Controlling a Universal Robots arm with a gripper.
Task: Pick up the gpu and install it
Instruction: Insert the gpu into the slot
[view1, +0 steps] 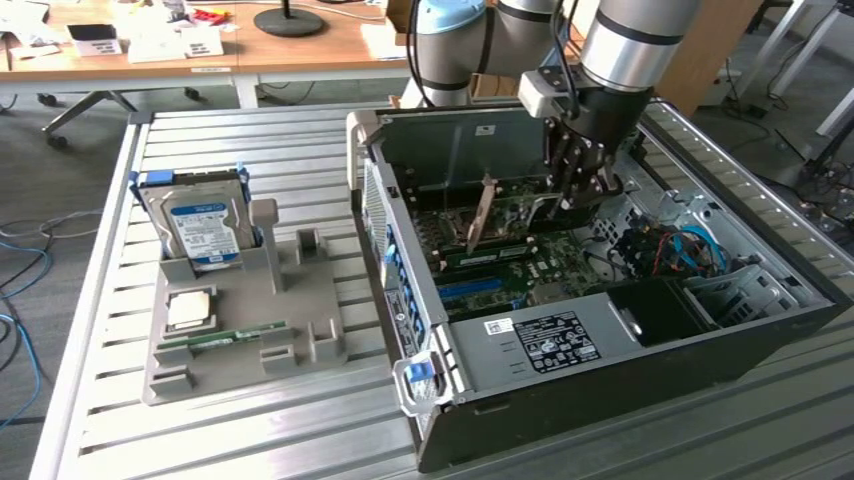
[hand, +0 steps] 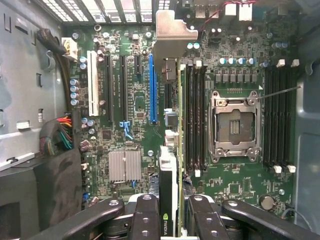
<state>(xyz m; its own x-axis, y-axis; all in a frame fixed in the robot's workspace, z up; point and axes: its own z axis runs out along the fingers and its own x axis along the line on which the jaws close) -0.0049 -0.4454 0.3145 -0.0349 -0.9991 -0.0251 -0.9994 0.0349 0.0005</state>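
Gpu (hand: 169, 185) on edge, long axis parallel to blue slot (hand: 152, 87), clamped by the tool (hand: 172, 212); open case (view1: 601, 400) on desk (view1: 227, 440), exterior view's right.

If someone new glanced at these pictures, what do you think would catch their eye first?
Most likely the arm reaching down into the open computer case, its gripper clamped on the gpu, held edge-on above the green motherboard near the blue slot. After that, the hard drive standing upright in the grey holder at the exterior view's left.
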